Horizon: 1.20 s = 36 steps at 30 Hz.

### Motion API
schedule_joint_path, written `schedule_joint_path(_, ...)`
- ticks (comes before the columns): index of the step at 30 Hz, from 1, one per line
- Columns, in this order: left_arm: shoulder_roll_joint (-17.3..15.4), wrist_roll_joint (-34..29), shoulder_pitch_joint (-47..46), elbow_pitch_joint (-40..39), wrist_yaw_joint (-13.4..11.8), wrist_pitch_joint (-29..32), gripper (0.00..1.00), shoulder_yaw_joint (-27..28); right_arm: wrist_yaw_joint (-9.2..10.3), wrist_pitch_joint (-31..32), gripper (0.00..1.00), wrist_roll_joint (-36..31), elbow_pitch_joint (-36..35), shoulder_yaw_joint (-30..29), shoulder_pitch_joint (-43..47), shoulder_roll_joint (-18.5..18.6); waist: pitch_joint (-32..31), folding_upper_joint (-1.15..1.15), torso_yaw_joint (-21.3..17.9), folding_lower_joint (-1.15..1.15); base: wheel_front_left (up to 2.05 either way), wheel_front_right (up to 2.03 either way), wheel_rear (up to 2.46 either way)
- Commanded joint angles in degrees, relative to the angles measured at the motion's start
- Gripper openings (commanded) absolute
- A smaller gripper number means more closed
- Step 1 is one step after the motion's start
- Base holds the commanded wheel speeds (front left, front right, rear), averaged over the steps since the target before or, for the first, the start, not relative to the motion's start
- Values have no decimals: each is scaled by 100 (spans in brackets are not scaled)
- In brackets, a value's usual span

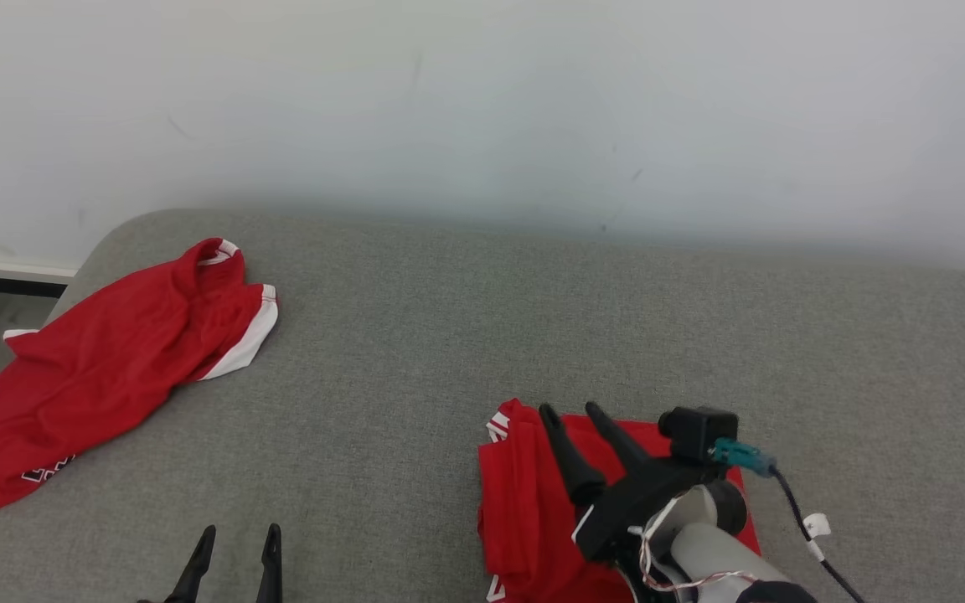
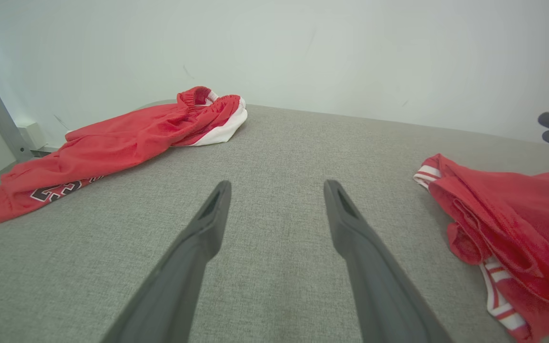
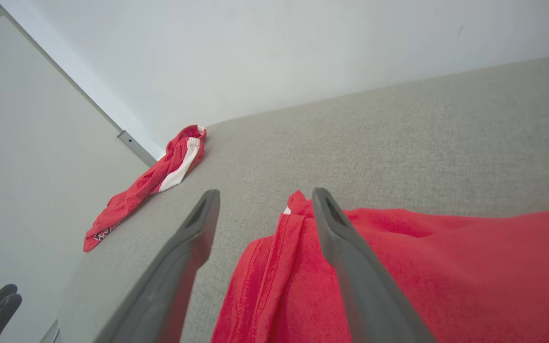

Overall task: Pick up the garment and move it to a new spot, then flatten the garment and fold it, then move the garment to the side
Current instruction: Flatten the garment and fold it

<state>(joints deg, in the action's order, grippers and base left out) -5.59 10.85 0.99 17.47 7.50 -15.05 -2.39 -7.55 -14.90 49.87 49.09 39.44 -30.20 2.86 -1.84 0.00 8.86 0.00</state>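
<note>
You've got the right gripper hanging low over the folded red garment, which sits at the near right of the grey cushion. Its 2 fingers stand spread apart with nothing pinched. The cloth lies under them, not in them. From the right wrist view 1 finger crosses the garment's far edge, and I can't tell whether it brushes the fabric or clears it. The left gripper waits at the near left, jaws wide and empty, above bare cushion. To my eye the fold is done and the piece is parked at the side, so the job in hand is getting out clean. Lift the right arm straight up before you swing it anywhere, because a sideways drag with a fingertip near that edge could peel the top layer open and undo the fold. Keep the jaws wide as you rise so no loose mesh gets caught. The left edge looks a bit bunched with its white trim showing. That's acceptable, so don't poke at it. Once you're clear, the crumpled red garment at the far left, well apart from this one, looks like the next candidate. It lies closer to the left arm.
</note>
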Motion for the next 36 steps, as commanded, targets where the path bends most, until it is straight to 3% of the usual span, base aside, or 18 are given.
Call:
schedule_joint_path(1,27,25,17,-14,-7,-19,100,36,14,-30,100,-180,-99,-277,-115,16,-2,0,-51,0,0,0,0)
schedule_joint_path(10,67,-20,98,-66,-7,-19,100,88,14,-24,100,-1656,-1106,-2008,757,519,-12,0,-123,0,0,0,0)
schedule_joint_path(12,70,-31,111,-81,-7,-19,100,101,14,-23,89,-1940,-1326,-2449,1065,593,-13,0,-136,0,0,0,0)
schedule_joint_path(13,73,-34,118,-90,-7,-19,100,110,14,-24,89,-2120,-1451,-2653,1218,611,-11,0,-148,0,0,0,0)
schedule_joint_path(16,73,-49,138,-113,-7,-19,100,156,14,-23,100,-2634,-1877,-3190,1622,588,-4,0,-201,0,0,0,0)
schedule_joint_path(19,52,-64,126,-126,-7,-18,100,154,14,-23,100,-3003,-2288,-3691,2032,465,1,0,-249,0,0,0,0)
schedule_joint_path(28,12,-77,26,-129,-7,-19,100,148,14,-23,100,-3365,-3266,-4299,2949,114,-7,0,-308,0,0,0,0)
schedule_joint_path(36,-79,-145,101,-130,-7,-19,100,186,14,-23,100,-3713,-3775,-4059,3531,9,-91,0,-340,0,0,0,0)
